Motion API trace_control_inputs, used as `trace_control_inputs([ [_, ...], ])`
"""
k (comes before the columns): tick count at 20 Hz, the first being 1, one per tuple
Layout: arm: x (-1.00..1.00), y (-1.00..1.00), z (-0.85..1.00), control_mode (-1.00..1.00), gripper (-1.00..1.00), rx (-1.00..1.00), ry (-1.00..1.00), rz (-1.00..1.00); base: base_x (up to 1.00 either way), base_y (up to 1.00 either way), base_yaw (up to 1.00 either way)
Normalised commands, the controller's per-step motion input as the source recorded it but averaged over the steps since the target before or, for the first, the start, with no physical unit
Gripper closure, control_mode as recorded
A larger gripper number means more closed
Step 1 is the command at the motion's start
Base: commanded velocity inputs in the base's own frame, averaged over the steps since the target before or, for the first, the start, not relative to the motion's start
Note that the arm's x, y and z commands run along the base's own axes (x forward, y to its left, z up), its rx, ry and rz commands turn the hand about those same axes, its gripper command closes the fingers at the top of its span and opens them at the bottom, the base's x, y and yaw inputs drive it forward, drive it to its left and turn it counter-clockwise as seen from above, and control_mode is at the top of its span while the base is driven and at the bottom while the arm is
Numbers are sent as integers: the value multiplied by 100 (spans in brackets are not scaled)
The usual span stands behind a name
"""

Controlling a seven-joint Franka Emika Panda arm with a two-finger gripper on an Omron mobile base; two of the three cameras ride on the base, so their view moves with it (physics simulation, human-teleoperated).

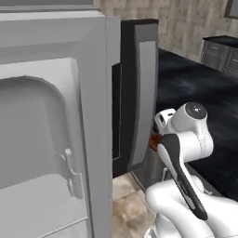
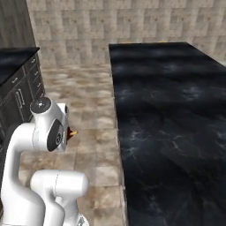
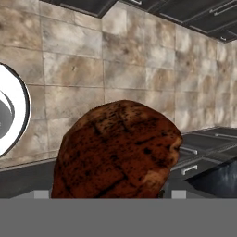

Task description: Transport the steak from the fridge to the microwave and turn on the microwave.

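The steak (image 3: 118, 152), a glossy reddish-brown lump, rises between my fingertips at the bottom of the hand view. My gripper (image 3: 111, 194) is closed on it with the jaws standing wide. In the left base view a bit of the steak (image 1: 152, 141) peeks out beside the folded white arm, just right of the fridge. In the right base view its orange tip (image 2: 72, 132) shows at the hand. The fridge (image 1: 51, 139) stands at the left with its grey door swung open and pale racks showing. The microwave is out of view.
A long black marble counter (image 2: 167, 114) runs along the right, also seen at the back right (image 1: 200, 83). Dark drawer cabinets (image 2: 20, 92) stand at the left. Beige tiled floor (image 2: 88, 88) lies between them. A tiled wall (image 3: 115, 69) and dark cabinets (image 3: 203, 148) face the hand.
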Motion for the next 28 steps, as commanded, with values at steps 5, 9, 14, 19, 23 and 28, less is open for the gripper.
trace_control_inputs([
  [5, 0, 0, 0, 100, 100, 0, 0, 0, 39, 46, 0],
  [9, 0, 0, 0, 100, 100, 0, 0, 0, 38, 33, 0],
  [14, 0, 0, 0, 100, 100, 0, 0, 0, 42, 13, 5],
  [19, 0, 0, 0, 100, 100, 0, 0, 0, 45, 11, 12],
  [23, 0, 0, 0, 100, 100, 0, 0, 0, 39, 1, 20],
  [28, 0, 0, 0, 100, 100, 0, 0, 0, 34, 0, 25],
])
